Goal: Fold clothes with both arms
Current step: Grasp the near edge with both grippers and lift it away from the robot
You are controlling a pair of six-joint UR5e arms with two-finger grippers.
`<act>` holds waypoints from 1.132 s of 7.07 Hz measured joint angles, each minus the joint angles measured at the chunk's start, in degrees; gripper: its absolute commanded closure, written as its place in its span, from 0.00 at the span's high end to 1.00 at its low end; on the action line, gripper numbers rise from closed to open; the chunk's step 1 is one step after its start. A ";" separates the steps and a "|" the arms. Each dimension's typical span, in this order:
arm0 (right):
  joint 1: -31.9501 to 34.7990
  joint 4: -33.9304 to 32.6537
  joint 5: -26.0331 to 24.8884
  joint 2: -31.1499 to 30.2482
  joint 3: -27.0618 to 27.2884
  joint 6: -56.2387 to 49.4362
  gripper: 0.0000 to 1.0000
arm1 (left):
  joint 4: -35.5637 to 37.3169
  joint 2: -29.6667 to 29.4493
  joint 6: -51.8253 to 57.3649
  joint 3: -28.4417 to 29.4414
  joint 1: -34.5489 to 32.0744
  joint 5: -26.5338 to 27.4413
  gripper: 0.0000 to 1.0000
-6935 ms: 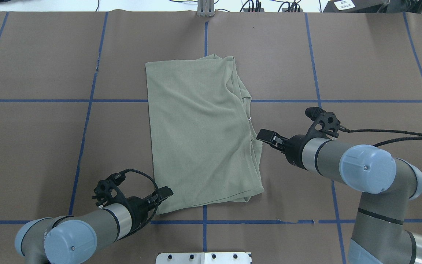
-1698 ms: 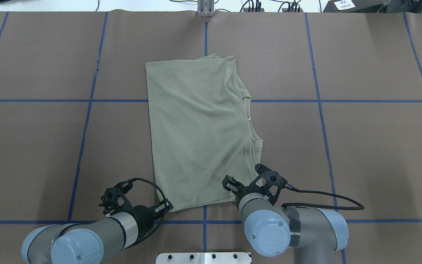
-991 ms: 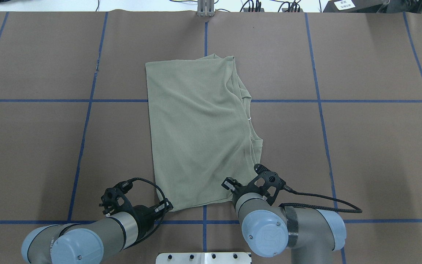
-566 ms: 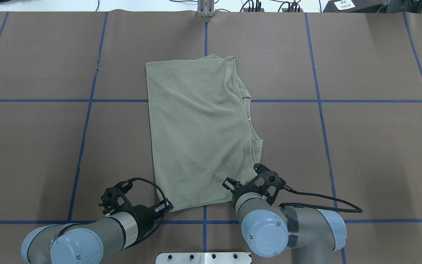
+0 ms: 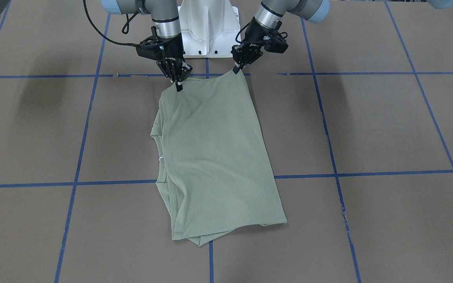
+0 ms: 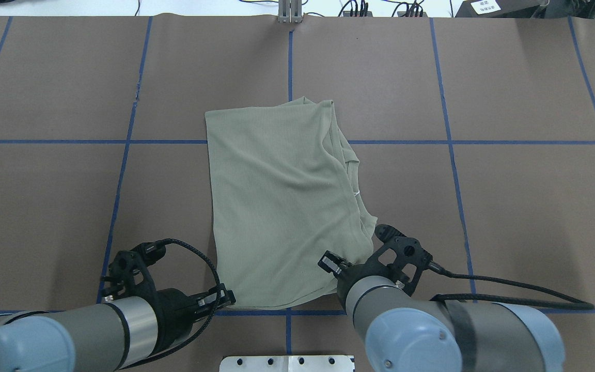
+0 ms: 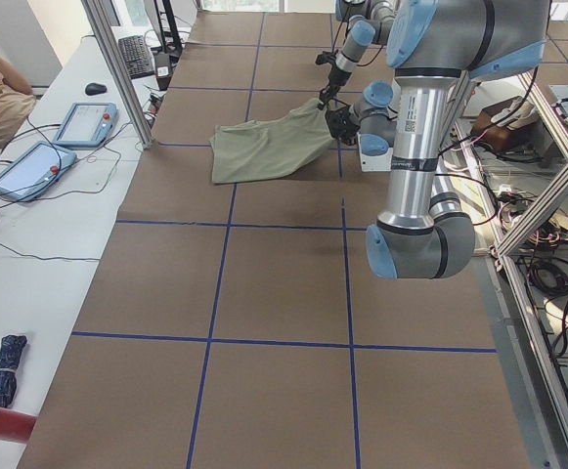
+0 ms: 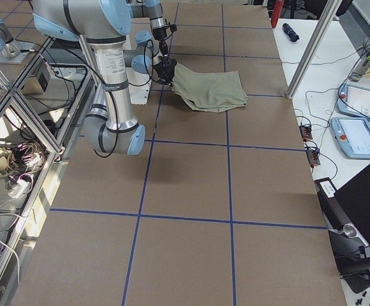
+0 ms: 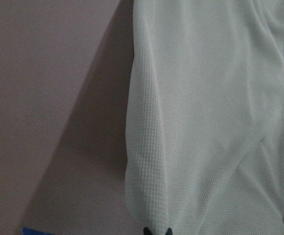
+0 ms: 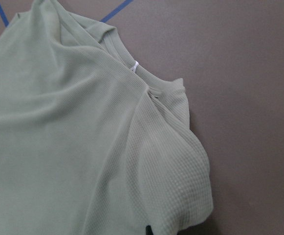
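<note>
- Front-facing view: the shirt (image 5: 214, 157) lies mid-tabletop (image 5: 368, 125) as a long, narrow panel, with layers doubled along one long side. The right end effector (image 5: 178, 83) and the left end effector (image 5: 237, 69) are each pinched closed on a corner of the short edge nearest the robot. That edge is stretched between them.
- Overhead view: no sleeve shows spread out, so the lengthwise folds look done. The far short edge rests flat near a blue tape line (image 6: 483, 142). I judge the task about halfway. The held edge has not yet been carried over to the far edge to halve the panel, and then it must be released.
- Left side view: the robot-side edge of the shirt (image 7: 269, 147) stands raised off the tabletop, and the rest slopes down onto it.
- Right side view: the same small lift shows at the robot's end of the shirt (image 8: 210, 89), with the far end lying flat.
- Left wrist view: ribbed cloth covers the right part of the frame, with bare tabletop at left. Dark fingertips (image 9: 149, 230) sit at the bottom edge with the cloth running down between them, so this grip looks secure.
- Right wrist view: the collar (image 10: 107, 36) and white tag (image 10: 134, 67) lie on the outer side, with loose layers bulging by the held corner. Those layers could slip apart during the fold-over.
</note>
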 measured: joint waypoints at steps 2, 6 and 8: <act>-1.22 -8.91 0.50 2.32 6.71 -0.16 0.00 | 10.18 -0.86 0.48 -9.47 -0.58 -3.14 0.00; 8.61 -3.61 4.06 8.12 -6.89 -8.44 0.00 | 12.12 -10.27 13.58 4.33 -13.33 -5.81 0.00; 13.84 2.56 6.44 10.78 -16.31 -12.67 0.00 | 9.65 -12.05 19.62 12.75 -19.78 -7.32 0.00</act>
